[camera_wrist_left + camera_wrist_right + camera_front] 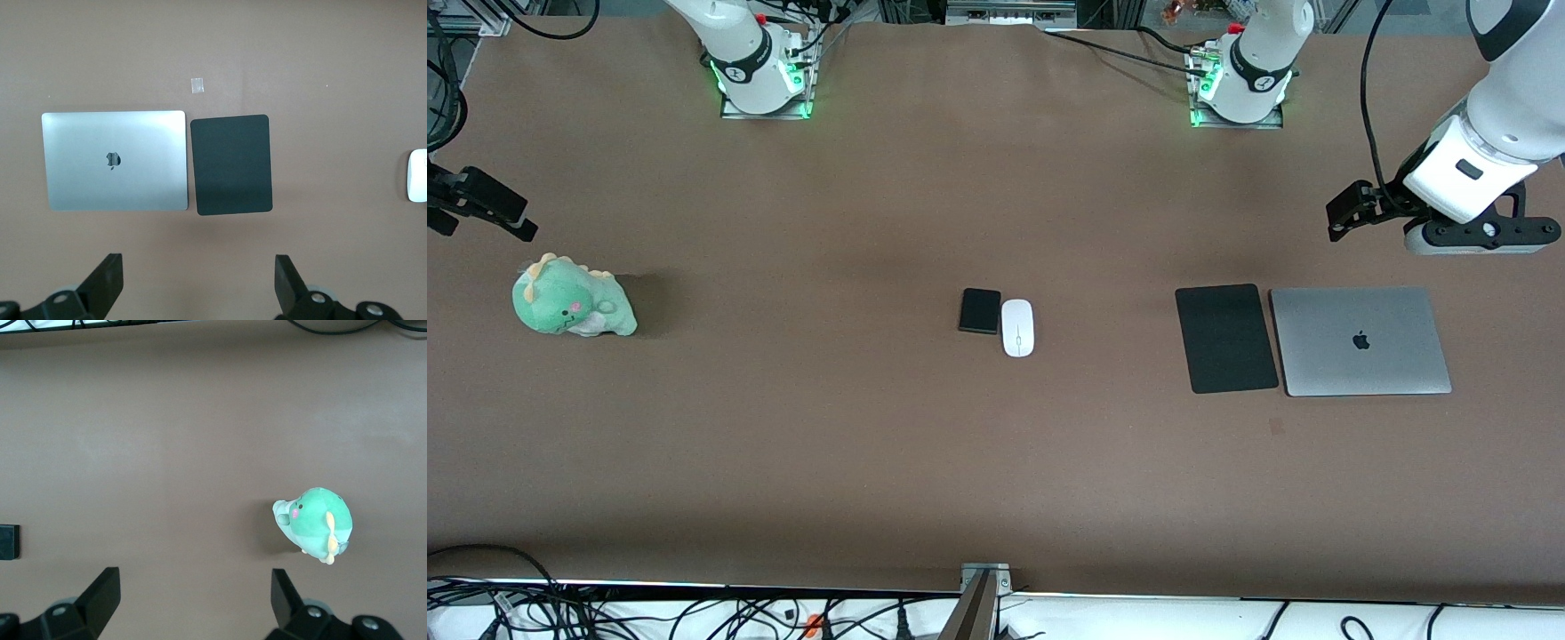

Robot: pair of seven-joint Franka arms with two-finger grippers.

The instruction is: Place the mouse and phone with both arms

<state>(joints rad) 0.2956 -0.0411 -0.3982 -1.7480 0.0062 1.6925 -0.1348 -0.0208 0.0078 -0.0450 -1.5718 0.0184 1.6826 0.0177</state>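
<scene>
Going from the right arm's end of the table toward the left arm's, we see the right gripper (190, 603) hanging wide open and empty above the table near a green plush dinosaur (572, 306). At the table's middle the phone (979, 310) and the mouse (1017, 327) lie just beside each other. Then come a black mouse pad (1225, 338) and a closed laptop (1360, 340), with the left gripper (197, 283) spread wide and empty above them. We judge that a finger reaching for one could knock the other aside, since they lie so close.
</scene>
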